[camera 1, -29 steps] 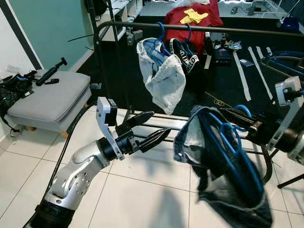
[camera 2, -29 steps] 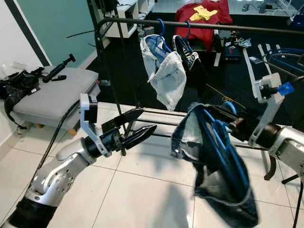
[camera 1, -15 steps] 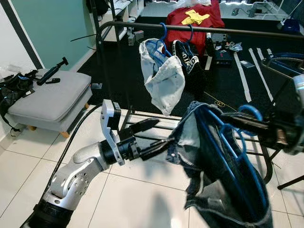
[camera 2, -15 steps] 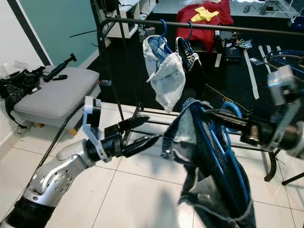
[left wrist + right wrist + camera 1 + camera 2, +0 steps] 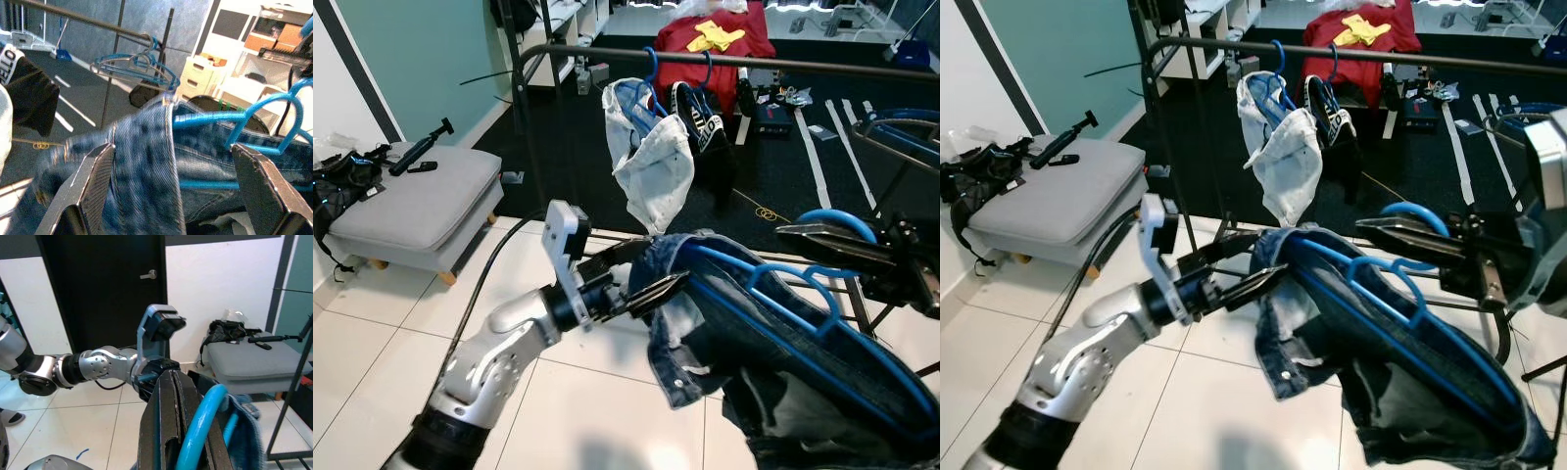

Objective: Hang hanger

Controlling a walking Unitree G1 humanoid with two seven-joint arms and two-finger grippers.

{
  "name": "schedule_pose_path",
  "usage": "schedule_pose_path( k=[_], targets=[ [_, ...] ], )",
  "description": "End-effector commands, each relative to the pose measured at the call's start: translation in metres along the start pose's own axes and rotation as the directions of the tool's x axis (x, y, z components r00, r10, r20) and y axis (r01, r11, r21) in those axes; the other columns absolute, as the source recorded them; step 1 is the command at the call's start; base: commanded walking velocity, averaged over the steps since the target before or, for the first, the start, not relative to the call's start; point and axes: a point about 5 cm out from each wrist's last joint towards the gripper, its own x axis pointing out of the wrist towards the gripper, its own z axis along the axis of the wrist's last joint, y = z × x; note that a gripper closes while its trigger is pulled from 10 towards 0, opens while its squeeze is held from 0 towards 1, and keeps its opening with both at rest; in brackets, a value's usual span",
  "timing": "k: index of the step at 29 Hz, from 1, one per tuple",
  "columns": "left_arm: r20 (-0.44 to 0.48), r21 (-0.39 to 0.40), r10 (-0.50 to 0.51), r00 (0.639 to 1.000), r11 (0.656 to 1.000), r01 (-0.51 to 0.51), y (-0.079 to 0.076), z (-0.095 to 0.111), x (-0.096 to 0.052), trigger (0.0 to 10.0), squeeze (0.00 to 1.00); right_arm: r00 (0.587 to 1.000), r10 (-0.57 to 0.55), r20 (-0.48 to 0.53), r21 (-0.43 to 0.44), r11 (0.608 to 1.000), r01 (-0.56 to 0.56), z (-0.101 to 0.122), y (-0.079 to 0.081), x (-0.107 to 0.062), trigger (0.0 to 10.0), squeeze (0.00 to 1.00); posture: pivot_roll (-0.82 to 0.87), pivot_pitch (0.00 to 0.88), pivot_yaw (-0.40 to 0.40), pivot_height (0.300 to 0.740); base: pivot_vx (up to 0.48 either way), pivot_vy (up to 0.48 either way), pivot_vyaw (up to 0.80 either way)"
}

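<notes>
One grey cushioned bench [image 5: 416, 208] stands on white tiles [image 5: 607, 411].

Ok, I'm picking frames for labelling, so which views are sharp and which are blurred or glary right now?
Both eye views are sharp: the jeans on the blue hanger and the rail read cleanly, with ceiling lights glaring off the far floor. The left wrist view is soft and grainy, denim smeared between the left tool. The right wrist view is evenly lit, though the right tool is close and slightly soft.
</notes>
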Motion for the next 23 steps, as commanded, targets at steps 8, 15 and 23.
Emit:
schedule_pose_path(
  k=[8, 15, 23],
  targets=[
    [-0.099, -0.008, 0.028, 0.995, 1.0, -0.029, -0.008, -0.008, 0.005, 10.0, 0.0, 0.997, 0.07, 0.04, -0.044, 0.997, -0.068, 0.005, 0.003, 0.015, 0.0, 0.0, -0.06, 0.104, 0.055, 0.74, 0.0, 0.0, 0.0],
    [-0.258, 0.179, 0.145, 0.955, 0.979, -0.101, 0.004, -0.027, 0.004, 10.0, 0.0, 0.991, 0.103, 0.087, -0.048, 0.994, -0.099, 0.006, 0.006, 0.027, 0.0, 0.0, -0.07, 0.105, 0.056, 0.74, 0.0, 0.0, 0.0],
    [-0.259, 0.334, 0.326, 0.909, 0.913, -0.232, 0.026, -0.021, -0.001, 10.0, 0.0, 0.989, 0.098, 0.111, -0.023, 0.995, -0.096, -0.003, 0.001, 0.034, 0.0, 0.0, -0.06, 0.103, 0.053, 0.74, 0.0, 0.0, 0.0]
  ],
)
